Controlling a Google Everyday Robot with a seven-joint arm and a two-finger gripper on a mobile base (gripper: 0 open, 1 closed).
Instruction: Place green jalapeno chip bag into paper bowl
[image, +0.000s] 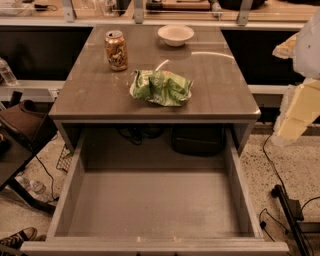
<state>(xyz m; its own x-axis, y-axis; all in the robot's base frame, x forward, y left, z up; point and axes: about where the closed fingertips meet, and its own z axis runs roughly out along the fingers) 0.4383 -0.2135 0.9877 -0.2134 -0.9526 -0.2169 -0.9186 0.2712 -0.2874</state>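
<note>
Camera view. Table top (100, 100) is a grey slab. Front edge runs just below the green jalapeno chip bag (161, 88), which lies crumpled on the front half, a bit right of ctr and clear of every edge. Paper bowl (175, 34) sits upright near the back edge, right of ctr, well apart from the bag. Bare top btwn the two, only a curved light glare across it. Gold-brown can (116, 50) stands upright at back left, beside that line and not on it, apart from both bag and bowl.

Below the front edge a wide drawer (155, 205) is pulled out twd the camera. Its front lip is cut by the bottom of the frame.

Gripper (300, 107) shows as pale yellow and white blocks at far right, off the table's right edge, well apart from the bag and touching nothing. It's blurred and partly cut off by the frame edge, so can't tell its grip state.

Around: dark bag (197, 140) in the shadow under the table, hard to make out. Brown seat or bag (22, 122) at left. Plastic bottle (7, 72) on the left ledge. Shoe (17, 236) at bottom left corner. Cables (280, 185) on the speckled floor at right. Counter (280, 12) runs behind the table, its contents cropped.
</note>
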